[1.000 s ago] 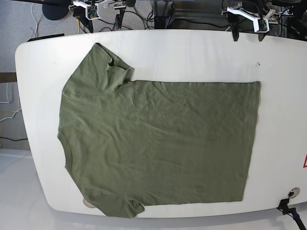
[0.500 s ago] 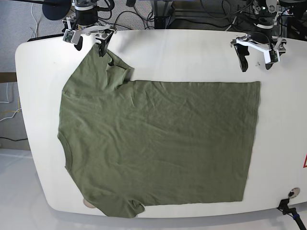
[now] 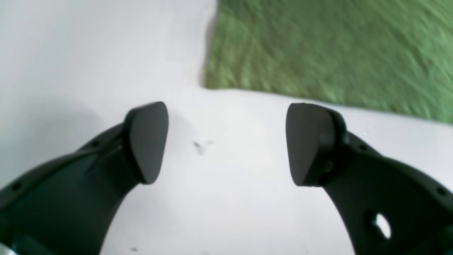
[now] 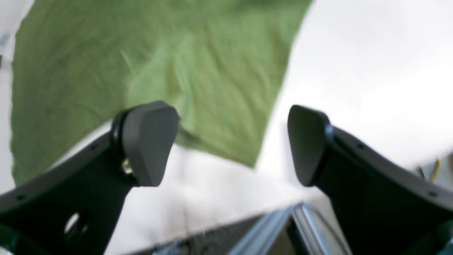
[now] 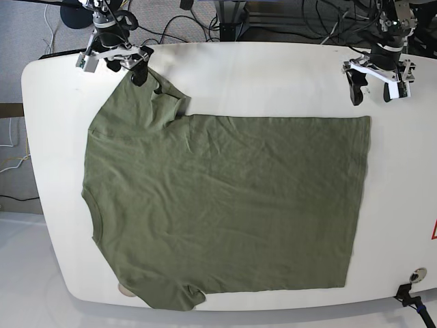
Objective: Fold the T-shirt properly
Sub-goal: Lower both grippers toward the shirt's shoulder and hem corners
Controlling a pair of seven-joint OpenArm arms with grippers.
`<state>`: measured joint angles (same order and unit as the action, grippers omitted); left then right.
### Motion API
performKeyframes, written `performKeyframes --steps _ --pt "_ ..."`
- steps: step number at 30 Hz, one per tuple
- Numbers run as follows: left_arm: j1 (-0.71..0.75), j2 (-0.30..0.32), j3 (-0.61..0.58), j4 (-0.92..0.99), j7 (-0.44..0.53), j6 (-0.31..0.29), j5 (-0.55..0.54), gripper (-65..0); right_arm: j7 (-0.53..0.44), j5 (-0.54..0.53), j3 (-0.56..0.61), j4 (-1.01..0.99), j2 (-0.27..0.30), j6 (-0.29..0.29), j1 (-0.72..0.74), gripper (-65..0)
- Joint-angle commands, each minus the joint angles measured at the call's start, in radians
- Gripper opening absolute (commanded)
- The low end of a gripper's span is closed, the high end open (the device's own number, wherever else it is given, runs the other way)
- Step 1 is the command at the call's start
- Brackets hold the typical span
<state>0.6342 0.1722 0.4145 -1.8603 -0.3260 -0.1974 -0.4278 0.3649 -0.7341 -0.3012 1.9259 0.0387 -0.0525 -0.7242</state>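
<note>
The olive-green T-shirt (image 5: 225, 205) lies flat on the white table (image 5: 273, 75), collar to the left and hem to the right. My left gripper (image 5: 371, 94) is open and empty, hovering just beyond the far hem corner. In the left wrist view the gripper (image 3: 228, 143) is over bare table, with the shirt's corner (image 3: 318, 46) ahead of its fingertips. My right gripper (image 5: 116, 70) is open and empty above the far sleeve. In the right wrist view the gripper (image 4: 228, 145) frames the sleeve (image 4: 159, 71), whose tip lies between the jaws.
The table's far edge, with a metal frame (image 4: 283, 226) and cables behind it, lies close to both grippers. A small dark mark (image 3: 200, 147) is on the table between the left fingers. A round fitting (image 5: 418, 275) sits at the front right.
Both arms have come down from behind the table's far edge. The left gripper now hangs by the far hem corner, the right gripper over the far sleeve. The shirt has not moved.
</note>
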Motion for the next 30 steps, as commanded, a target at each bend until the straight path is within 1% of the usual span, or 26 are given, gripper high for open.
performKeyframes --steps 1,8,12,18,20,21,23,25,28,29,30 --pt "0.0 0.005 0.005 -0.012 0.021 -0.014 -0.007 -15.9 -0.022 -0.005 -0.002 -0.009 0.007 -0.008 -0.001 -15.2" --pt "0.0 0.005 0.005 -0.009 0.021 -0.015 -0.007 -15.9 -0.022 -0.032 0.004 -0.07 0.005 -0.023 0.001 -15.2" --pt "0.0 0.005 0.005 -0.009 0.021 -0.015 -0.007 -15.9 -0.022 -0.032 0.056 -0.087 0.01 -0.02 0.021 -15.2" --pt "0.002 0.005 0.005 -0.009 0.021 -0.015 -0.007 -15.9 -0.017 -0.034 0.058 -0.096 0.005 -0.019 0.041 -15.2" --pt "0.003 0.005 0.005 -0.009 0.021 -0.015 -0.006 -15.9 0.01 -0.034 0.055 -0.096 0.005 -0.019 0.045 -16.7" --pt "0.003 0.005 0.005 -0.009 0.021 -0.015 -0.006 -15.9 0.024 -0.034 0.055 -0.096 0.005 -0.02 0.056 -19.9" --pt "0.003 0.005 0.005 -0.009 0.021 -0.015 -0.006 -15.9 0.053 -0.032 0.055 -0.099 0.007 -0.022 0.074 -29.9" --pt "0.003 0.005 0.007 -0.009 0.021 -0.015 -0.006 -15.9 0.067 -0.034 0.056 -0.124 0.01 -0.022 0.09 -42.1" --pt "0.003 0.005 0.007 -0.009 0.021 -0.015 -0.006 -15.9 0.07 -0.034 0.058 -0.165 0.01 -0.022 0.111 -62.1" --pt "0.003 0.005 0.008 -0.009 0.021 -0.015 -0.006 -15.9 0.07 -0.034 0.058 -0.176 0.01 -0.022 0.113 -65.0" --pt "0.003 0.005 0.017 -0.009 0.021 -0.015 -0.006 -15.9 0.07 -0.034 0.058 -0.185 0.01 -0.022 0.113 -65.0"
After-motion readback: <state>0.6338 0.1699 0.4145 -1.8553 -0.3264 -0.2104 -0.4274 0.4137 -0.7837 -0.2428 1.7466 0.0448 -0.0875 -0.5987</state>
